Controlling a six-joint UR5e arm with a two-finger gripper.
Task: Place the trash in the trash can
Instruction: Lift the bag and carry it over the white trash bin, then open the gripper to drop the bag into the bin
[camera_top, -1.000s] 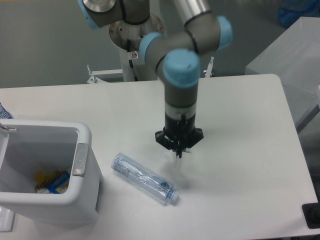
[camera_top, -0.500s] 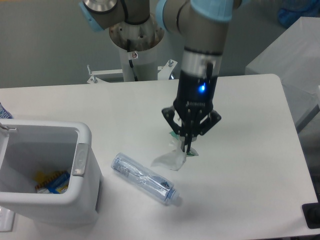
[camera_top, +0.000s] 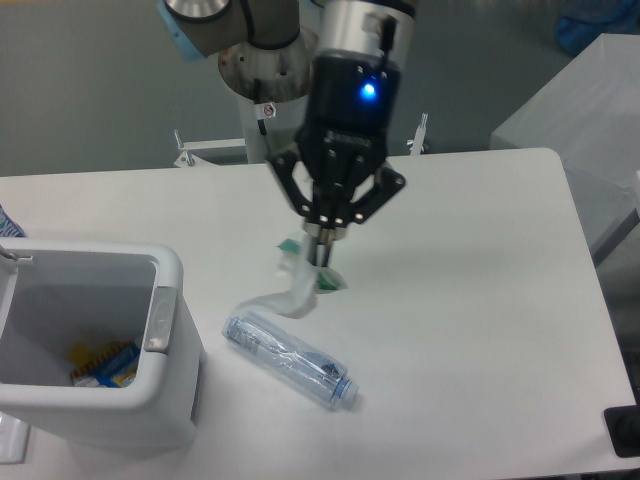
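Clear plastic, crumpled and limp, hangs from the fingers (camera_top: 321, 255): the wrapper (camera_top: 296, 290), with a small green bit at its top, is pinched between closed tips and droops down and to the left. It looks lifted off the desk (camera_top: 480, 300), its lower end trailing close to the bottle (camera_top: 289, 358), though whether that end touches the bottle or the desk cannot be told.

The bottle lies flat on the desk, cap end pointing lower right, between the fingers and the bin (camera_top: 95, 345). The bin stands at the left edge, open-topped, with some yellow and blue items already at its bottom.

Judging from this, the wrapper is on its way to the bin and the bottle has not yet been dealt with.

Risks from here:
- The grip seems to be on a thin edge of film; a quick swing could let it slip out short of the bin.
- The dangling tail may drag over the bottle and roll it, or catch on the bin's thick rim and hang outside.
- Light film may cling to the fingers on release instead of dropping.
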